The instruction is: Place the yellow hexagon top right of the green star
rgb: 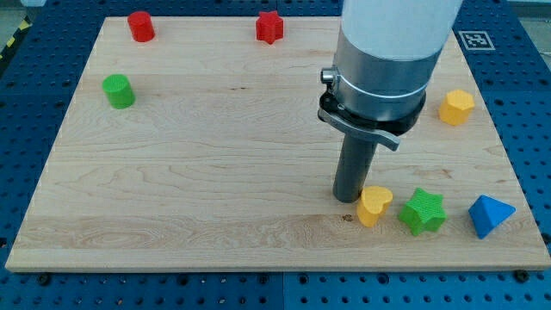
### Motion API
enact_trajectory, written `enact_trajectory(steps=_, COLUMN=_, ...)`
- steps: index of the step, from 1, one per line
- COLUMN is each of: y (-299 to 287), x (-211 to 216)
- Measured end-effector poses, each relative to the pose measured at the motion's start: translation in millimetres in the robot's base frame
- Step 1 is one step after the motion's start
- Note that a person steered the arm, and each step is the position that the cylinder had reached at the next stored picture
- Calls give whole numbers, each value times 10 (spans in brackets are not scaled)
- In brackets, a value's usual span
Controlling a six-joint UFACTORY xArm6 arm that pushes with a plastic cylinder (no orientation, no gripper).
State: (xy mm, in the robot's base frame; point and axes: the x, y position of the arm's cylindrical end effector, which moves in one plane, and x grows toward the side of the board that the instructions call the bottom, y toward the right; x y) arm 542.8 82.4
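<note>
The yellow hexagon [456, 106] sits near the board's right edge, in the upper half of the view. The green star [423, 211] lies near the bottom right, well below the hexagon and a little to its left. A yellow heart [374, 205] lies just left of the star. My tip [349, 196] rests on the board right next to the heart's left side, touching or nearly touching it. The tip is far from the hexagon.
A blue triangular block [490, 214] lies right of the star by the board's right edge. A red cylinder [141, 26] and a red star [269, 27] are at the top. A green cylinder [119, 90] is at the upper left. The wooden board [189, 172] sits on a blue pegboard table.
</note>
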Motion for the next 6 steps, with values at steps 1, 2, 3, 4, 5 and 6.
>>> enact_trajectory(steps=1, y=12, x=1)
enact_trajectory(steps=2, y=12, x=1)
enact_trajectory(steps=3, y=3, x=-225)
enact_trajectory(steps=4, y=3, x=-812)
enact_trajectory(steps=5, y=13, x=-1488)
enact_trajectory(steps=6, y=273, x=-2162)
